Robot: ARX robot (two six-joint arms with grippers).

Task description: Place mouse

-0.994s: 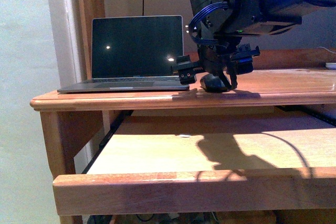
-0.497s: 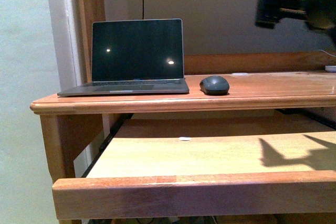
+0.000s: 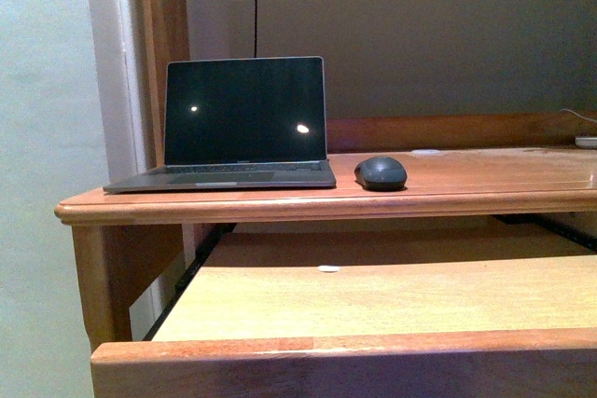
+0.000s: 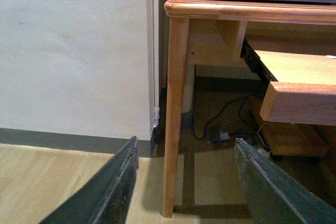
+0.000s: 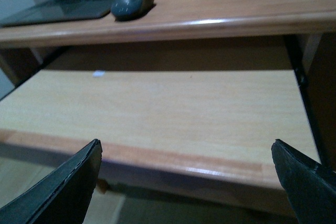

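Worktop [image 3: 494, 170] left open from above to the right of the mouse [image 3: 381, 172], left part taken up by the open laptop [image 3: 245, 111], mouse set just beside the laptop base, rear closed off by a wooden back rail [image 3: 457, 131], pull-out shelf [image 3: 392, 300] below overhung at its rear by the worktop edge

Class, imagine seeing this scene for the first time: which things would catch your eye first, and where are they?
An open laptop with a dark screen stands at the left of the wooden desk top. A small dark grey mouse sits on the desk just right of it. Below, a pale pull-out shelf juts toward the camera.
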